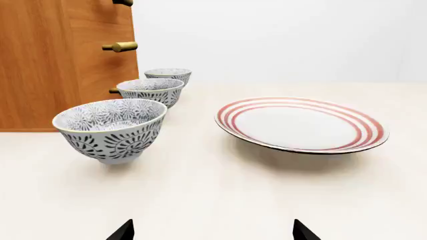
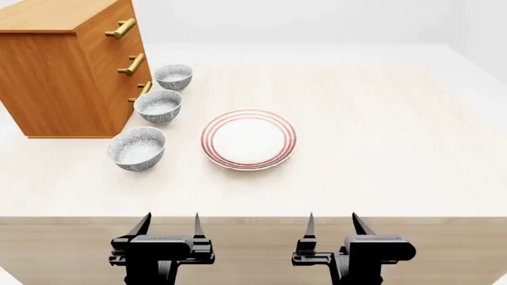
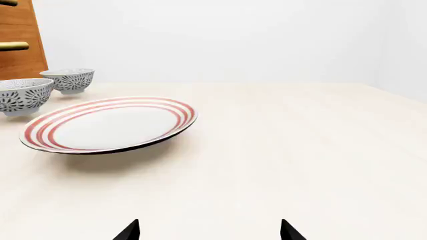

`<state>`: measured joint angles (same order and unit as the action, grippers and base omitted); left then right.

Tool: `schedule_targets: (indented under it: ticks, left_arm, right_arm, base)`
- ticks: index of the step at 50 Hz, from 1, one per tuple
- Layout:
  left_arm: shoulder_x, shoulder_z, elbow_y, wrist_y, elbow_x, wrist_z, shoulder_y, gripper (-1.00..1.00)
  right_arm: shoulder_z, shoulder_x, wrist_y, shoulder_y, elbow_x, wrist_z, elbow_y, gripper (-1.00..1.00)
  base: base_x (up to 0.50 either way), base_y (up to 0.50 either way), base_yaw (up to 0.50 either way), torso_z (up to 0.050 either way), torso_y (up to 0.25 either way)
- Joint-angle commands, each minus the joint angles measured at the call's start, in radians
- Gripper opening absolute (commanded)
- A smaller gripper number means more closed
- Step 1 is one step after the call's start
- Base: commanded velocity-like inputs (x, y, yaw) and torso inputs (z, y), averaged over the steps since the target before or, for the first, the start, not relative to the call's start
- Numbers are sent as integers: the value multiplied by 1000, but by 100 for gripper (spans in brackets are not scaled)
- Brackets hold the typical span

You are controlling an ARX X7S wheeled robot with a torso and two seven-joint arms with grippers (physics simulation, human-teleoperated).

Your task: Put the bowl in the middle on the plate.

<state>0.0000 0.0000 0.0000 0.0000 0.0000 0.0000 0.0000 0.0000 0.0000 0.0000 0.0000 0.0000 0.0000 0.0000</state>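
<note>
Bowls line up at the left of the left wrist view: the middle bowl (image 1: 151,90) sits between a near bowl (image 1: 111,129) and a far bowl (image 1: 168,76), beside a wooden cabinet (image 1: 47,65); the plate (image 1: 300,124) lies right of centre.

Head view: left claw (image 2: 168,222) and right claw (image 2: 333,221) hang at the lower edge, both spread wide and holding nothing, over the desk (image 2: 380,124).

Right wrist view: the plate fills the left half.

The left gripper (image 2: 168,224) and the right gripper (image 2: 332,222) are hovering side by side, both with jaws apart, holding nothing.
</note>
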Motion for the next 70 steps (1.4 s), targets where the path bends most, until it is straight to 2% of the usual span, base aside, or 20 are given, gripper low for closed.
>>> schedule_targets:
  ticks: [1,10,13,16,17,18,19,20,21,23,25,30,32,40,70]
  left_arm:
    - [-16,19,-5,-1,-13,-19,-3,100]
    - [-44,60,-23,2,-18,-59,-9,100]
    - [-51,64,-2,-46,-26,-66,-13,100]
    - [-56,61,222,-436,-45,-82,-72,100]
    - [-58,61,295,-483,-45,-91,-85,100]
    - [-73,78,409,-602,-46,-80,-119,100]
    - [-74,78,415,-607,-48,-82,-119,100]
    - [-79,98,521,-668,-13,-108,-163,100]
    - [-88,112,641,-818,-38,-77,-236,100]
    - [-74,110,705,-869,-17,-117,-266,100]
    - [-71,98,754,-958,-63,-82,-286,100]
    - [-74,94,755,-964,-62,-103,-299,100]
    - [-44,23,785,-1050,-122,-83,-327,100]
    - [-77,67,729,-961,-96,-109,-323,100]
    - [-112,81,694,-951,-132,-137,-338,100]
  right_arm:
    - [-23,16,1,1,10,20,4,100]
    - [-59,45,16,8,28,49,13,100]
    - [-61,51,28,2,33,62,-24,100]
    - [-88,93,288,46,64,22,-221,100]
    - [-99,103,321,62,35,38,-265,100]
    - [-120,121,428,106,0,42,-322,100]
    - [-120,122,432,107,1,44,-326,100]
    - [-80,109,523,169,12,69,-402,100]
    - [-54,119,673,254,52,45,-514,100]
    - [-82,144,822,304,16,61,-584,100]
    - [-77,146,875,311,32,49,-641,100]
    - [-47,145,911,277,26,76,-715,100]
    - [-28,141,902,271,35,77,-719,100]
    - [-6,137,906,280,65,68,-729,100]
    - [-17,160,913,276,98,69,-744,100]
  base:
    - [0,0,0,0,0]
    - [0,0,0,0,0]
    - [0,0,0,0,0]
    - [0,0,0,0,0]
    - [0,0,0,0,0]
    - [0,0,0,0,0]
    - [0,0,0,0,0]
    - [0,0,0,0,0]
    - [0,0,0,0,0]
    - [0,0,0,0,0]
    - [0,0,0,0,0]
    - [0,0,0,0,0]
    - [0,0,0,0,0]
    - [208,0,0,0,0]
    - [500,0,0,0,0]
